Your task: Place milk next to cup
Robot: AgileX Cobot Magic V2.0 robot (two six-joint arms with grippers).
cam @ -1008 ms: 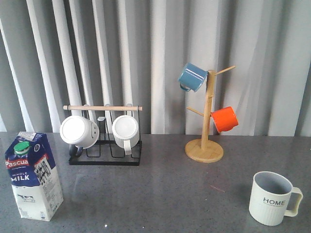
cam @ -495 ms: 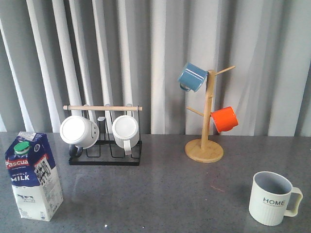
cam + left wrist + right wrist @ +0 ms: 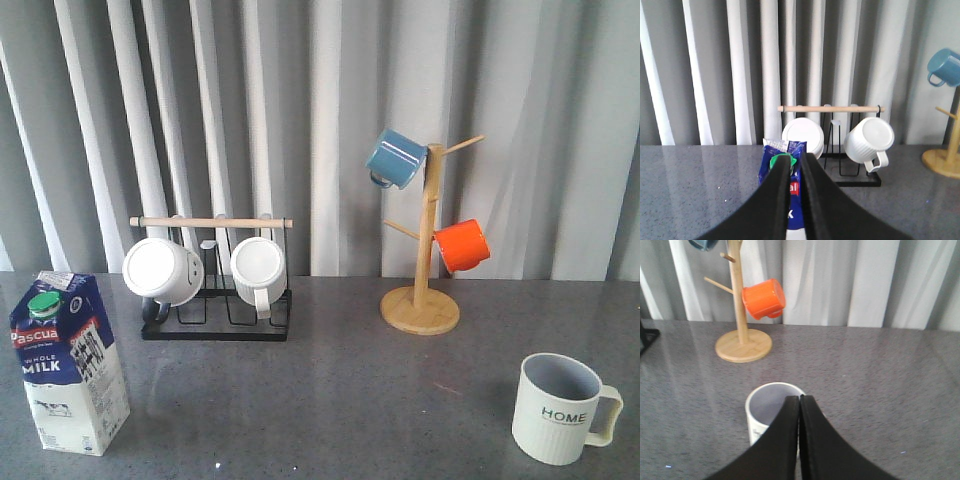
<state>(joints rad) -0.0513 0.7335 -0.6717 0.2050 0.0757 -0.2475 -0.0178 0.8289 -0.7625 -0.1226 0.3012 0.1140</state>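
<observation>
The milk [image 3: 70, 365], a blue-and-white carton with a green cap, stands upright at the front left of the grey table. The cup [image 3: 555, 410], a cream mug with "HOME" lettering, stands at the front right with its handle to the right. Neither gripper shows in the front view. In the left wrist view my left gripper [image 3: 796, 156] has a narrow gap between its jaws, holds nothing, and hangs short of the milk [image 3: 765, 165]. In the right wrist view my right gripper [image 3: 799, 397] is shut and empty, above and short of the cup [image 3: 767, 405].
A black wire rack [image 3: 215, 325] with a wooden bar holds two white mugs at the back left. A wooden mug tree [image 3: 428, 240] at the back right carries a blue mug [image 3: 397, 158] and an orange mug [image 3: 463, 245]. A curtain closes the back.
</observation>
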